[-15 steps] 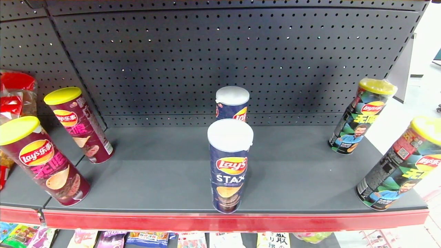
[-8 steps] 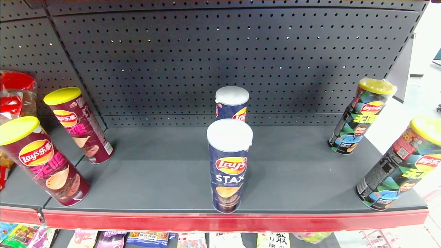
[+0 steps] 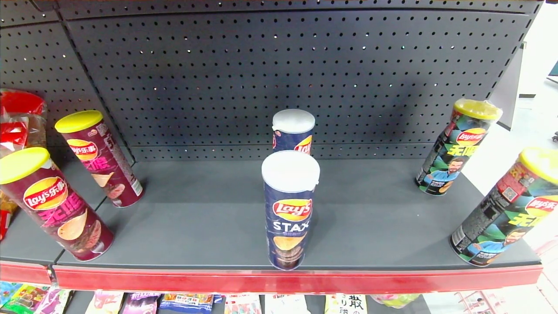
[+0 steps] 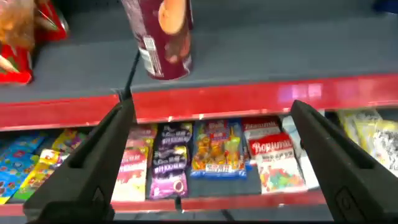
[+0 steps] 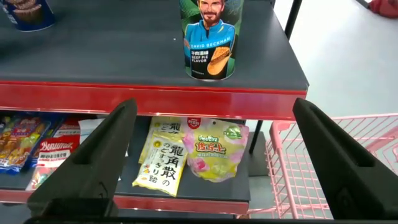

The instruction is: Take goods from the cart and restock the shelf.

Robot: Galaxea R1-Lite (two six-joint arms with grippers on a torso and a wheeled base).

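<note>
On the dark grey shelf (image 3: 209,218) stand two navy chip cans, one at the front middle (image 3: 289,209) and one behind it (image 3: 293,131). Two maroon cans with yellow lids (image 3: 52,205) (image 3: 98,157) stand at the left, two green-black cans (image 3: 457,146) (image 3: 510,213) at the right. My left gripper (image 4: 208,158) is open below the shelf's red front edge (image 4: 249,99), under a maroon can (image 4: 163,37). My right gripper (image 5: 214,162) is open below the shelf lip, under a green-black can (image 5: 210,37). Nothing is between either pair of fingers.
A perforated back panel (image 3: 279,78) closes the shelf behind. The lower shelf holds snack bags (image 4: 217,155) and candy packets (image 5: 186,155). A pink wire cart (image 5: 323,174) stands at the right by the shelf end. Red bags (image 3: 17,117) sit at far left.
</note>
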